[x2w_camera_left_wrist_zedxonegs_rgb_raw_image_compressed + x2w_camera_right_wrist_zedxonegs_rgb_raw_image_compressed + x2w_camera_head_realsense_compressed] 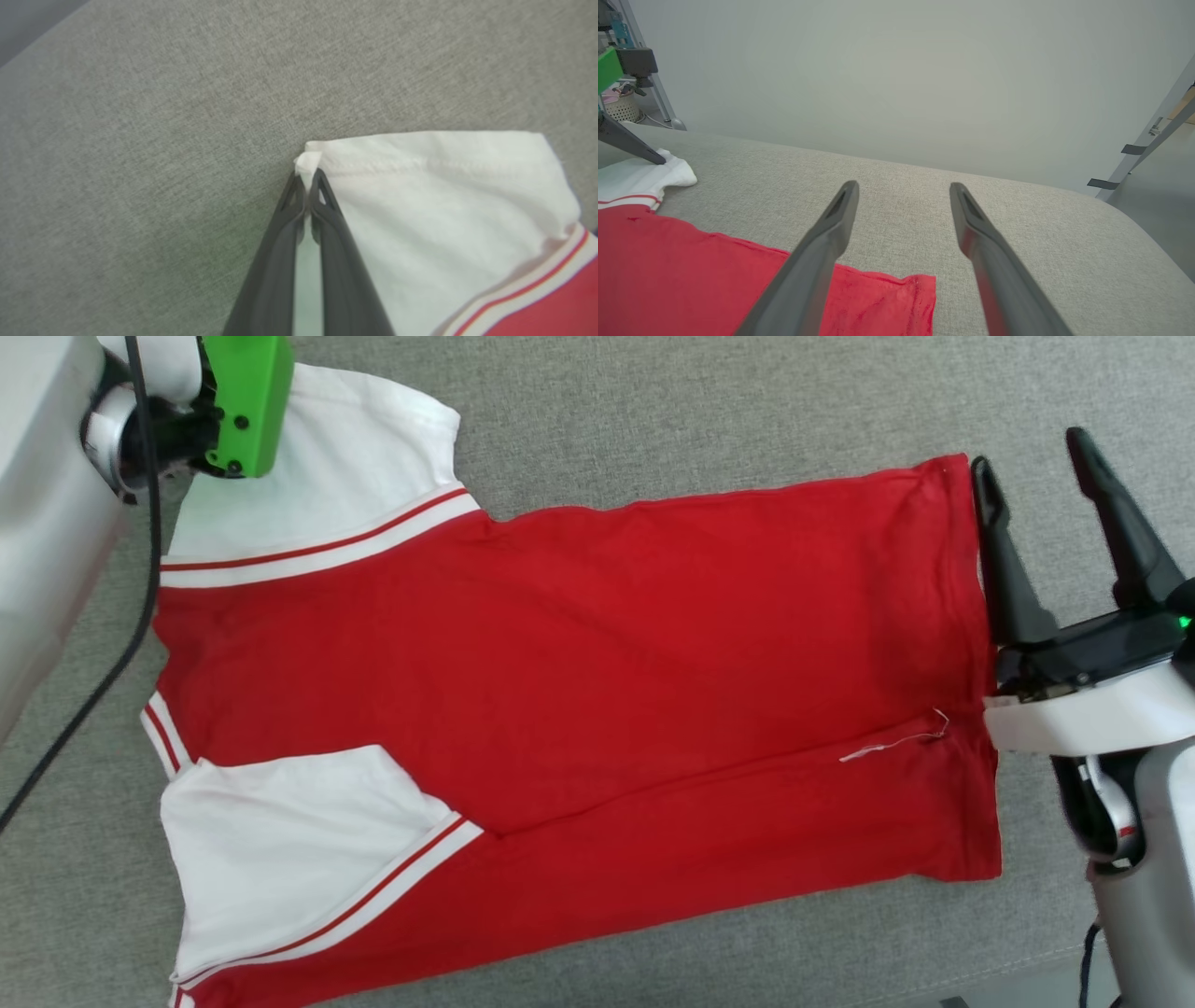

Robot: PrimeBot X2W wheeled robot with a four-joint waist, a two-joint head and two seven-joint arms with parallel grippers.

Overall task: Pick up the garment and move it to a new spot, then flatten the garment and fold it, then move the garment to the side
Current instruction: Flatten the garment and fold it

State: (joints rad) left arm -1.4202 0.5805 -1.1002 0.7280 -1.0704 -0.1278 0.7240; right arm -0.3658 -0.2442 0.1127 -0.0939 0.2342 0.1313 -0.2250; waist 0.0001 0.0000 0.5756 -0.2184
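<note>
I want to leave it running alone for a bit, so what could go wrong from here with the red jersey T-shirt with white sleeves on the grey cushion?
1. The left gripper is shut on just the very tip of the white sleeve; so thin a pinch may slip once it pulls.
2. The right gripper stands open at the red hem corner, gripping nothing; a pull from the left alone could drag the red jersey T-shirt askew.

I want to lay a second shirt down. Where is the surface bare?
Widest bare patch: grey surface beyond the garment's far edge, between left hand and right hand. Narrow strip along its near edge. Both ends crowded by hands.
</note>
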